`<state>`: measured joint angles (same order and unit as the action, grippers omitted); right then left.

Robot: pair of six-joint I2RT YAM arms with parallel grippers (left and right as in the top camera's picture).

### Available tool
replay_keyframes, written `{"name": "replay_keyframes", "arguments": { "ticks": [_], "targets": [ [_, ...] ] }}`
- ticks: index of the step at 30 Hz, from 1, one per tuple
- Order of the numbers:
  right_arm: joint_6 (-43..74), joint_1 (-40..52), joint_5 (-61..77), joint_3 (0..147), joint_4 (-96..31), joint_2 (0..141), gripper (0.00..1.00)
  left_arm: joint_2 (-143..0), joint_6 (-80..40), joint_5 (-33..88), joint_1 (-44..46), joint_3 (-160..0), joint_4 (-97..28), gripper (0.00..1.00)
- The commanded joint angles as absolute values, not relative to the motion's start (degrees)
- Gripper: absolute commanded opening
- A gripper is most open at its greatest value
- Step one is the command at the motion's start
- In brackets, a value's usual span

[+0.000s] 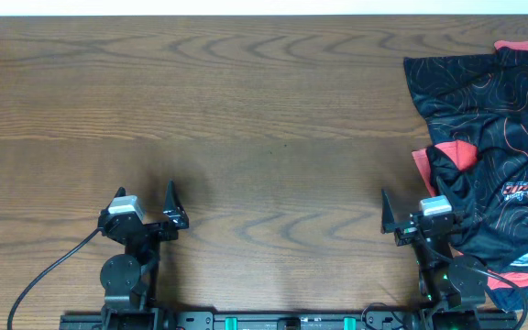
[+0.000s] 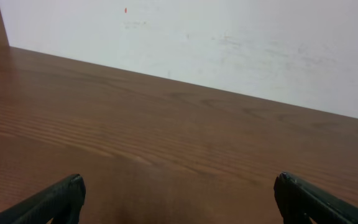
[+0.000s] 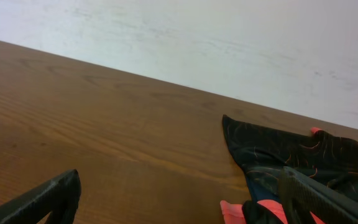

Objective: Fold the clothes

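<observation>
Both hands hover empty over the near edge of the desk. The left hand is spread wide over bare wood. The right hand is equally wide, just beside the crumpled black jersey, which is heaped at the right edge over a red garment. It would be best to pinch a single jersey layer at a corner, drag it to the centre and flatten it first.

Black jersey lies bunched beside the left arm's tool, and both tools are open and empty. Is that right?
Not quite. The black jersey lies bunched beside the right tool, not the left tool; the overhead view shows it at the table's right side. The rest stands: both tools are open and empty.
</observation>
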<state>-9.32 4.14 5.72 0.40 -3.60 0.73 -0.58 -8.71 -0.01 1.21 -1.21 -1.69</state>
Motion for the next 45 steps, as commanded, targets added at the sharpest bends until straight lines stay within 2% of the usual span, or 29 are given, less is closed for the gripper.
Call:
{"name": "replay_keyframes", "arguments": {
  "ticks": [1,35,39,45],
  "targets": [
    [-9.72,5.32,5.39,0.32,-3.84,0.75,0.99,-0.30,-7.53,-0.89,0.93,-0.23,-4.05,0.98],
    [-12.01,5.28,1.41,0.32,-3.01,0.75,0.99,-0.30,-8.03,1.52,0.93,-0.30,-2.50,0.98],
    [-4.62,5.28,3.07,0.54,-0.58,0.75,0.99,-0.73,-8.27,5.61,0.93,-1.61,-4.01,0.98],
    [3.20,5.28,-3.38,4.03,-7.57,1.41,0.99,-6.11,-8.84,5.58,0.93,-8.95,-10.50,0.98]
  ]
}}
